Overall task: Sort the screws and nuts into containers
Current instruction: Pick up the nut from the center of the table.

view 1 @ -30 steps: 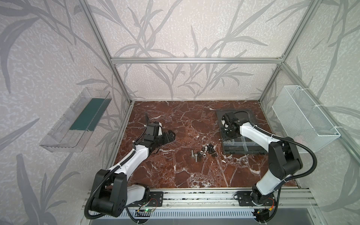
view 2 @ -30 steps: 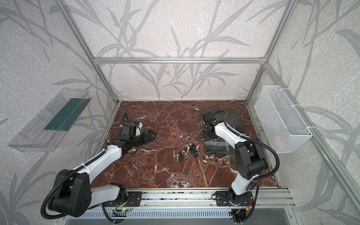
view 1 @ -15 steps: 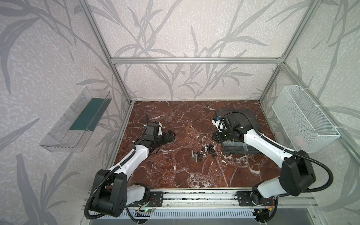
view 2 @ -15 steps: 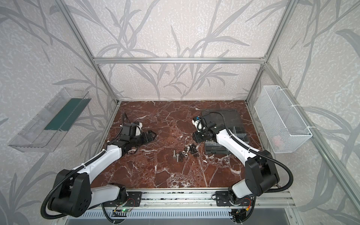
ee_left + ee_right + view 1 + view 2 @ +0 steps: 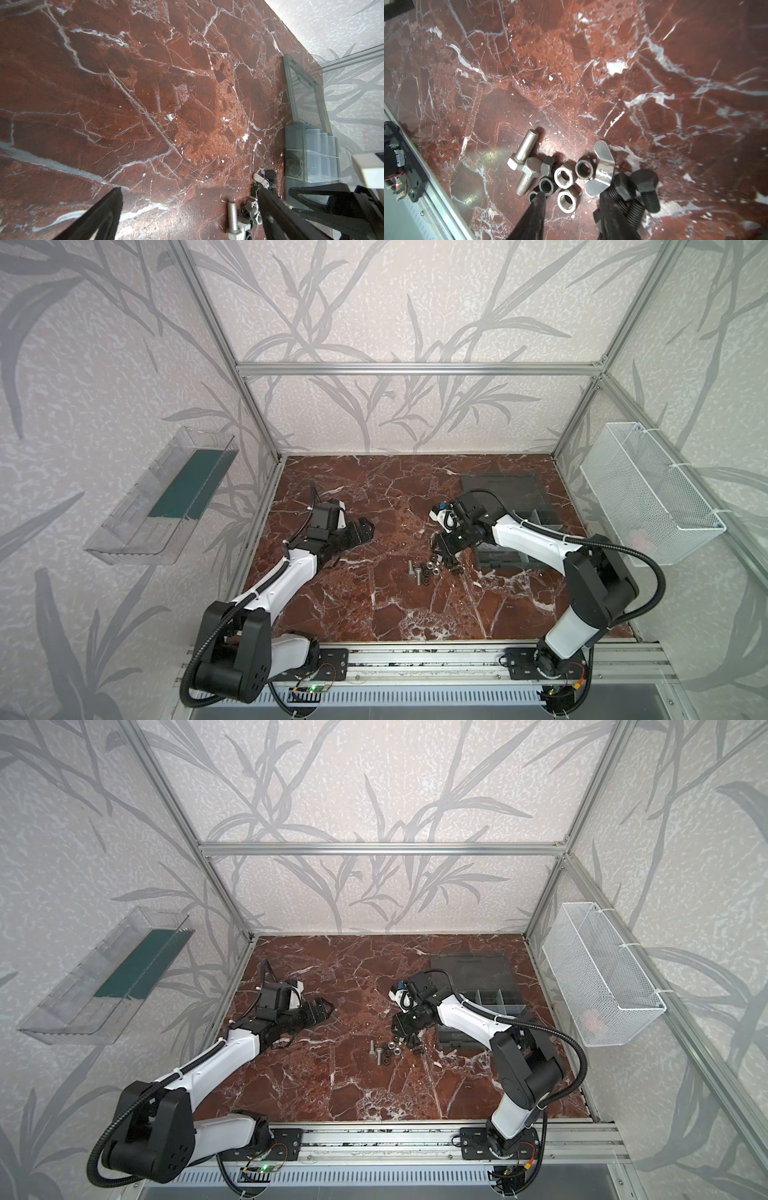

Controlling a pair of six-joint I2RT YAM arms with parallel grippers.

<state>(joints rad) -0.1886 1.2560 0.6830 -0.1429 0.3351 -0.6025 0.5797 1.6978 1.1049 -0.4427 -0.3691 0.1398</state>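
Where my right jaws hang: low over the pile of screws (image 5: 523, 148) and nuts (image 5: 563, 177), roughly half open, gripping nothing.
Fingers (image 5: 535, 209): one on either side of a silver nut (image 5: 566, 201); whether they touch any metal, I cannot tell.
Screws: silver ones crossed at one edge of the pile, black ones (image 5: 646, 187) at the other.
Nuts: bunched between them, with a wing nut (image 5: 602, 166).
Pile: on the desk (image 5: 374, 605).
Containers: compartments (image 5: 492, 999) of the grey box (image 5: 457, 1042), just beside the pile; lid (image 5: 469, 969) flat behind.
My left jaws: wide, empty, over bare desk, apart from the pile.
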